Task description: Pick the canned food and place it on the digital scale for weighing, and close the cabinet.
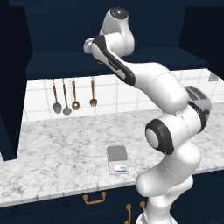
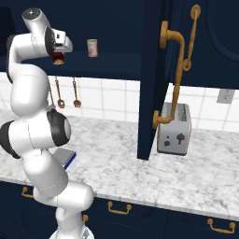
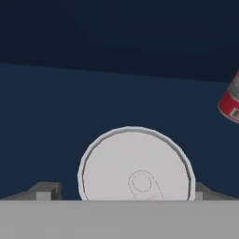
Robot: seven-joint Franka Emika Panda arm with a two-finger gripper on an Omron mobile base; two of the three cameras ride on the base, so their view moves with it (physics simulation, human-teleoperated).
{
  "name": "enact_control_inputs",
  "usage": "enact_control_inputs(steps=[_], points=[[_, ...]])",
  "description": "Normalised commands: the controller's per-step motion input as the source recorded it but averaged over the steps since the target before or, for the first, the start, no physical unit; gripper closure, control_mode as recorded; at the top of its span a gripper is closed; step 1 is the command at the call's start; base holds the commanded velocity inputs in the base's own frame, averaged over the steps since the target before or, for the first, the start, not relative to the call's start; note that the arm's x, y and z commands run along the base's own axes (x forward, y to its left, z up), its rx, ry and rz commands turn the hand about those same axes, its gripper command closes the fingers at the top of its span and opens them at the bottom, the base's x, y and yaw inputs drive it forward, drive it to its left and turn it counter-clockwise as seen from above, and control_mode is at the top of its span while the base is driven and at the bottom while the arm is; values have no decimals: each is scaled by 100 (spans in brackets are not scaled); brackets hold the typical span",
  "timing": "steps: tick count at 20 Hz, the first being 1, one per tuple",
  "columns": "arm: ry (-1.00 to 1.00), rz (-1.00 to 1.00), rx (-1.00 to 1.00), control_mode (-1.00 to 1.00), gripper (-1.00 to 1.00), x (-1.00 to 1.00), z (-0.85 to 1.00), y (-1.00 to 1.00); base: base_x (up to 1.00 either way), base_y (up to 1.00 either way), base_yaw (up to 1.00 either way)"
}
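Observation:
The canned food (image 3: 135,163) shows its silver lid with a pull tab, straight below my hand, on the shelf of the open navy cabinet (image 2: 151,79). My gripper (image 3: 121,195) is open, one finger on each side of the can. From the right base the dark red can (image 2: 58,59) sits just under the gripper (image 2: 59,55) at the shelf's left end. The digital scale (image 1: 117,154) lies on the marble counter near its front edge, with nothing on its grey plate. The scale (image 2: 66,157) is partly hidden behind my arm.
A taller cream-and-red can (image 2: 92,47) stands on the same shelf to the right, also at the can (image 3: 231,102). The cabinet door with brass handle (image 2: 176,88) hangs open over the counter. A silver toaster (image 2: 173,128) sits behind it. Utensils (image 1: 65,98) hang on the tiled wall.

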Motion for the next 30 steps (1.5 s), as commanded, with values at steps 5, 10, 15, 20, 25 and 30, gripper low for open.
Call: enact_control_inputs(steps=[5,10,15,20,25,30], points=[[0,0,0,-100,100,13,-11,0,0,0,0],[-1,0,4,-100,100,-17,-6,-2,0,0,0],[0,0,14,-100,100,-92,-1,-3,0,0,0],[0,0,12,-100,100,-100,-15,-8,0,0,0],[-2,0,11,-100,100,-100,-17,-7,0,0,0],[0,7,2,-100,100,-100,-30,-47,0,0,0]])
